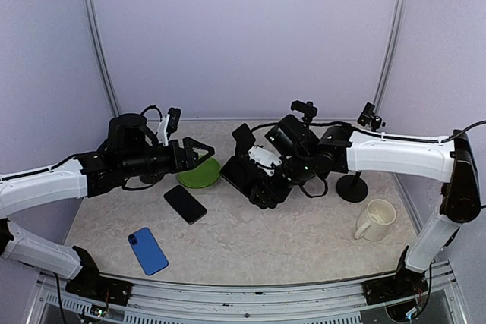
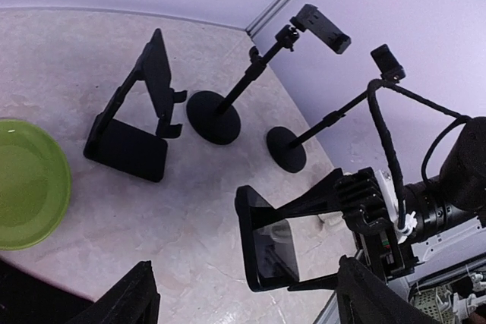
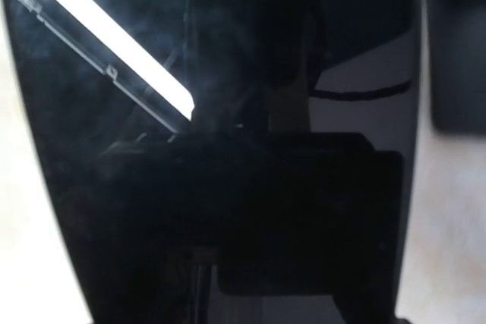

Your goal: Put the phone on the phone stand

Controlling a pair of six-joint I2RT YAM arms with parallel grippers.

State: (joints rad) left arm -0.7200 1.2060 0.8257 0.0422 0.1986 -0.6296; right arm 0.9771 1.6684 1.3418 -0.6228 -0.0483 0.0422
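Note:
My right gripper [image 1: 254, 180] is shut on a black phone [image 2: 267, 242], one finger on each long edge, and holds it above the table. The phone's glossy screen [image 3: 228, 149] fills the right wrist view and hides the fingers there. Just beyond the phone stands the black folding phone stand [image 2: 140, 111], upright with its lip facing the phone [image 1: 237, 174]; the two are apart. My left gripper [image 1: 199, 153] is open and holds nothing, hovering over the green plate and pointing at the phone. Its fingertips [image 2: 137, 297] frame the bottom of the left wrist view.
A green plate [image 1: 199, 174] lies under the left gripper. A second black phone [image 1: 184, 203] and a blue phone [image 1: 147, 250] lie flat front left. Two tall clamp stands on round bases [image 2: 213, 117] [image 2: 285, 149] stand behind. A cream mug [image 1: 376, 219] sits right.

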